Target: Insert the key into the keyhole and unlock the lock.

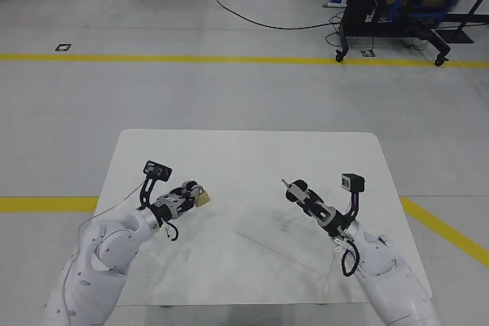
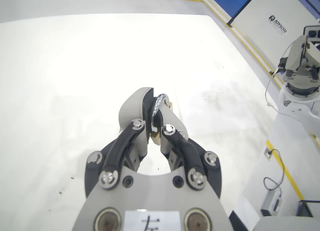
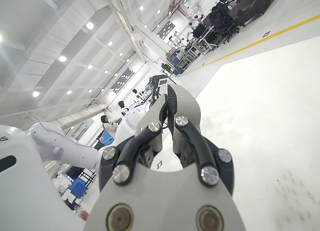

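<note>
We saw the left gripper [image 2: 155,102] clenched on the brass lock [image 1: 202,196], held above the tabletop [image 1: 253,155] toward its left edge. The right gripper [image 1: 293,191] was closed on the key [image 1: 284,182], whose thin tip jutted out over the tabletop's right half, well apart from the lock.
</note>
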You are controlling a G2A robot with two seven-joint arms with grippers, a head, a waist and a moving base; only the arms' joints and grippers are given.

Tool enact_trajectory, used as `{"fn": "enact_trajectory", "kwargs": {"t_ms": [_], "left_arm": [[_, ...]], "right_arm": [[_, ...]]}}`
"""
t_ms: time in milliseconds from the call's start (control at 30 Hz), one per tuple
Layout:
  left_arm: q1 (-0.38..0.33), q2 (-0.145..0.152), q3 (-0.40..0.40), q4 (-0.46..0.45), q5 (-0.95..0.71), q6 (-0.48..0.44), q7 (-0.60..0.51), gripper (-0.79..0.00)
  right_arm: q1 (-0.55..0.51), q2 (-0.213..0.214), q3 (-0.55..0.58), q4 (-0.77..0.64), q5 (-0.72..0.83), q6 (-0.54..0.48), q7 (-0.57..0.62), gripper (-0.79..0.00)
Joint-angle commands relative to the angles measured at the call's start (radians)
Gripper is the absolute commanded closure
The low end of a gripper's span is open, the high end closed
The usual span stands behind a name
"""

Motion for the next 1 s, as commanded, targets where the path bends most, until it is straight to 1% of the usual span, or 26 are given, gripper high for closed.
{"fn": "enact_trajectory", "kwargs": {"t_ms": [0,67,100,133,333,367,433,500,567,600,633,733,767,967], "left_arm": [[-0.052,-0.009,0.023,0.1,-0.37,0.025,-0.079,0.0],[-0.112,-0.017,0.054,0.19,-0.511,0.054,-0.171,0.0],[-0.144,-0.019,0.067,0.222,-0.523,0.064,-0.198,0.0],[-0.153,-0.019,0.073,0.228,-0.518,0.06,-0.206,0.0],[-0.152,-0.02,0.072,0.227,-0.522,0.061,-0.2,0.0],[-0.145,-0.022,0.076,0.226,-0.542,0.07,-0.191,0.0],[-0.148,-0.028,0.08,0.253,-0.651,0.12,-0.199,0.0],[-0.166,-0.036,0.085,0.301,-0.791,0.185,-0.216,0.0],[-0.198,-0.043,0.097,0.351,-0.881,0.255,-0.25,0.0],[-0.215,-0.046,0.11,0.375,-0.915,0.304,-0.279,0.0],[-0.239,-0.048,0.118,0.389,-0.939,0.332,-0.302,0.0],[-0.287,-0.055,0.145,0.431,-0.976,0.385,-0.352,0.0],[-0.298,-0.056,0.148,0.438,-0.983,0.382,-0.356,0.0],[-0.301,-0.056,0.149,0.437,-0.984,0.376,-0.362,0.0]], "right_arm": [[0.02,-0.01,-0.043,-0.002,0.008,0.017,-0.038,0.0],[0.051,-0.023,-0.098,0.011,0.026,0.02,-0.071,0.0],[0.068,-0.029,-0.122,0.021,0.026,0.027,-0.088,0.0],[0.083,-0.035,-0.151,0.029,0.023,0.047,-0.085,0.0],[0.089,-0.036,-0.158,0.031,0.016,0.054,-0.081,0.0],[0.089,-0.036,-0.158,0.031,0.016,0.054,-0.081,0.0],[0.089,-0.036,-0.158,0.031,0.016,0.054,-0.081,0.0],[0.085,-0.04,-0.18,0.017,0.04,0.115,-0.077,0.0],[0.084,-0.041,-0.198,-0.002,0.067,0.247,-0.049,0.0],[0.081,-0.04,-0.2,-0.025,0.065,0.293,-0.045,0.0],[0.069,-0.04,-0.203,-0.055,0.068,0.334,-0.043,0.0],[0.022,-0.033,-0.188,-0.152,0.045,0.444,-0.041,0.0],[0.005,-0.03,-0.179,-0.189,0.042,0.476,-0.037,0.0],[0.005,-0.03,-0.179,-0.189,0.042,0.476,-0.037,0.0]]}}
